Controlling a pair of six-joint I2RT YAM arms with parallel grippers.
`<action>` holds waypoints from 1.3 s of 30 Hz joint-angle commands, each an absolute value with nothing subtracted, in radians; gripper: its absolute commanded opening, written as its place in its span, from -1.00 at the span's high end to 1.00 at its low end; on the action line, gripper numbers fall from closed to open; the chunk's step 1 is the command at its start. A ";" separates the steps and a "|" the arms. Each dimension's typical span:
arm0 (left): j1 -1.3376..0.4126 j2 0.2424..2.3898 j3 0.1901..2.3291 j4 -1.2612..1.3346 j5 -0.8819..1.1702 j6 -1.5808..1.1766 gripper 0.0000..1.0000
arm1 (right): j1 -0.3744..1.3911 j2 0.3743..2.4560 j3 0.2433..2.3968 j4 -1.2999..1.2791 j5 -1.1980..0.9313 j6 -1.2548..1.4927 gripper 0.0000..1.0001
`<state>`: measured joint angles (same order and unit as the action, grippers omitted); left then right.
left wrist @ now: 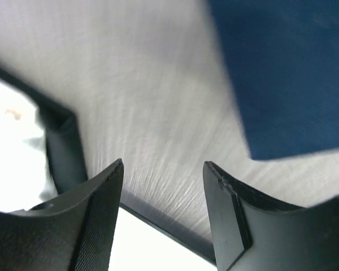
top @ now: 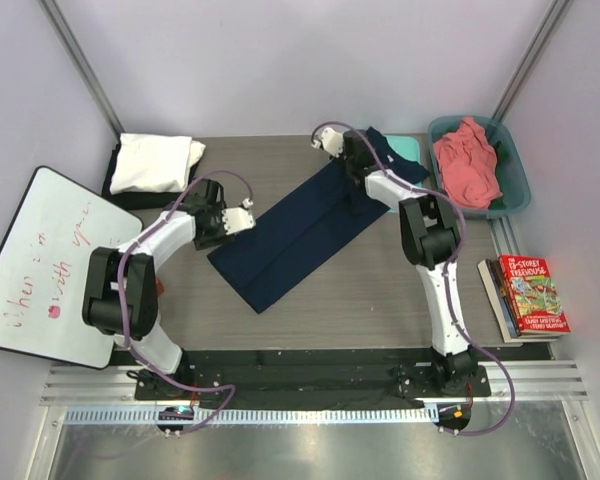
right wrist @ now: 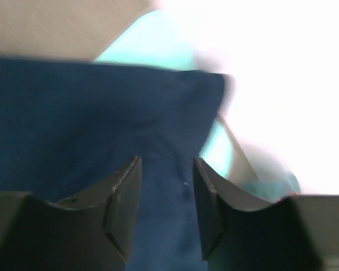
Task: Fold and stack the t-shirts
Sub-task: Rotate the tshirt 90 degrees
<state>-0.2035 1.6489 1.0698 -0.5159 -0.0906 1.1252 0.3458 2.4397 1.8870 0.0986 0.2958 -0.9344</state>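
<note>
Navy cotton, the t-shirt [top: 305, 235] lies as a long folded strip slanting across the middle of the tabletop [top: 380, 300]. Its far end reaches toward the far right corner, where it overlaps a mint-green board [top: 407, 150].

The right gripper [right wrist: 166, 164] hovers over that far end with its jaws apart, and I see no cloth pinched between them. The left gripper [left wrist: 163, 166] is also released. It hangs over bare tabletop just beside the strip's left edge, holding nothing.

The step in hand looks like the cross fold. To do it well, I would take the 2 corners of 1 short end together. I would lift them only slightly and carry them along the strip until the edges meet, keeping the cloth taut so no crease gets trapped.

The finished bundle probably belongs at the far left corner, where a white shirt [top: 157, 162] sits folded in a black tray [top: 120, 190]. A salmon shirt [top: 467, 160] waits crumpled in the teal tub [top: 520, 185] at the far right.

The tabletop is grey with a fine wood grain. Pale walls and metal posts close in the space. A whiteboard [top: 40, 260] lies off the left edge and books [top: 530, 295] off the right.
</note>
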 commanded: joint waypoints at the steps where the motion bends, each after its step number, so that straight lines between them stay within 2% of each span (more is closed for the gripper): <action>1: -0.178 1.592 1.129 -0.356 -0.106 0.870 -0.21 | 0.373 2.137 1.855 0.112 0.313 -0.724 -0.01; 4: -0.157 1.586 1.141 -0.286 -0.143 0.761 -0.23 | 0.397 2.083 1.841 -0.061 0.174 -0.683 -0.03; 6: -0.117 1.580 1.163 -0.265 -0.161 0.694 -0.20 | 0.419 2.051 1.827 -0.214 0.082 -0.678 0.36; 7: -0.100 1.580 1.190 -0.261 -0.163 0.625 -0.16 | 0.432 2.046 1.821 -0.265 0.014 -0.689 0.62; 8: -0.083 1.585 1.209 -0.267 -0.164 0.582 0.00 | 0.468 2.034 1.803 -0.308 -0.024 -0.693 0.98; 9: -0.043 1.586 1.225 -0.275 -0.166 0.543 0.13 | 0.483 2.028 1.757 -0.327 -0.047 -0.695 0.98; 10: -0.023 1.589 1.261 -0.293 -0.161 0.463 0.35 | 0.503 2.022 1.740 -0.356 -0.110 -0.731 0.98; 11: -0.005 1.591 1.278 -0.304 -0.153 0.430 0.86 | 0.543 2.017 1.721 -0.368 -0.115 -0.733 0.98; 12: 0.038 1.591 1.288 -0.308 -0.156 0.402 1.00 | 0.564 2.016 1.704 -0.379 -0.127 -0.733 0.98; 18: 0.110 1.511 1.235 -0.278 -0.138 0.282 1.00 | 0.692 2.097 1.752 -0.433 -0.215 -0.727 0.98; 28: 0.114 1.399 1.206 -0.336 -0.140 0.252 0.99 | 0.841 2.250 1.896 -0.442 -0.285 -0.675 0.98; 34: 0.117 1.396 1.239 -0.348 -0.126 0.285 1.00 | 0.877 2.296 1.859 -0.454 -0.268 -0.704 0.98; 39: 0.115 1.394 1.252 -0.350 -0.066 0.354 1.00 | 0.879 2.252 1.735 -0.471 -0.250 -0.729 0.98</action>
